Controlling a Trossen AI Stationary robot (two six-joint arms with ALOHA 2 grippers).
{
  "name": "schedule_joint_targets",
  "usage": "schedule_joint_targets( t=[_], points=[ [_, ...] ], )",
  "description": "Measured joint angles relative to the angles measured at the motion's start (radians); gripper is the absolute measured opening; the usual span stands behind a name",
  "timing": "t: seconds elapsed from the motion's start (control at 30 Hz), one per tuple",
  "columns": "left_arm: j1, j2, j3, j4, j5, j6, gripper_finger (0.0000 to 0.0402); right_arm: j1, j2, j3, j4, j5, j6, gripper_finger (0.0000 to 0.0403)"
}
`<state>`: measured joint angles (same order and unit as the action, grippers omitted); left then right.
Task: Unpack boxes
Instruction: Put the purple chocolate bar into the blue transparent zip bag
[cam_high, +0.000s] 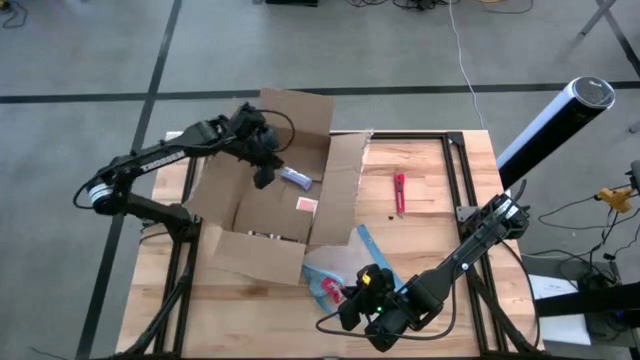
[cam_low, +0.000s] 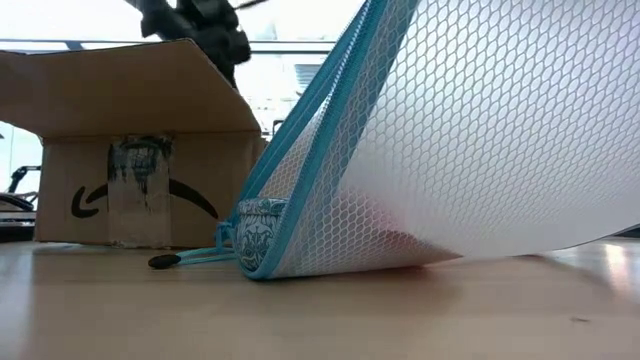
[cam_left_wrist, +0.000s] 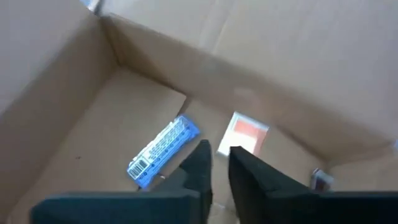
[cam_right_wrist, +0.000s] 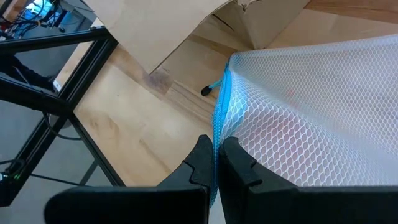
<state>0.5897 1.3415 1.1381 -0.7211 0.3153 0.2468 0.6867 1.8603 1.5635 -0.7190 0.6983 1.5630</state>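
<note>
Mesh pouch (cam_low: 480, 140): beside box (cam_high: 265, 200), blue edge pinched by right gripper (cam_right_wrist: 216, 152). Left gripper (cam_left_wrist: 219, 155): inside box, fingers nearly closed, empty.

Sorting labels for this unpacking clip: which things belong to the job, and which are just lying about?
Job: box; blue packet and orange packet inside it; left gripper; mesh pouch, pinched by right gripper.
Lying about: red tool.

I see my dark left gripper (cam_left_wrist: 219, 157) reaching forward with its fingers nearly closed on nothing, while my dark right gripper (cam_right_wrist: 217, 149) sits low, fingers pinched together.
</note>
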Motion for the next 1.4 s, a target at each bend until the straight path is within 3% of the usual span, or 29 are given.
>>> schedule_joint_targets(
  t=[0.17, 0.3, 0.5, 0.73, 1.0, 1.4],
  points=[
    [-0.016, 0.143, 0.000, 0.040, -0.007, 0.139, 0.0166, 0.000, 0.000, 0.000, 0.001, 0.000, 0.000, 0.0000],
    [-0.021, 0.272, -0.001, 0.083, -0.106, 0.209, 0.0249, 0.000, 0.000, 0.000, 0.000, 0.000, 0.000, 0.0000],
    [-0.022, 0.416, 0.005, 0.120, -0.187, 0.273, 0.0304, 0.000, 0.000, 0.000, 0.000, 0.000, 0.000, 0.0000],
    [-0.026, 0.509, 0.006, 0.180, -0.272, 0.240, 0.0297, 0.000, 0.000, 0.000, 0.000, 0.000, 0.000, 0.0000],
    [-0.026, 0.523, 0.006, 0.183, -0.275, 0.225, 0.0270, 0.000, 0.000, 0.000, 0.000, 0.000, 0.000, 0.0000],
    [-0.026, 0.523, 0.006, 0.162, -0.262, 0.183, 0.0113, 0.000, 0.000, 0.000, 0.000, 0.000, 0.000, 0.0000]
  ],
)
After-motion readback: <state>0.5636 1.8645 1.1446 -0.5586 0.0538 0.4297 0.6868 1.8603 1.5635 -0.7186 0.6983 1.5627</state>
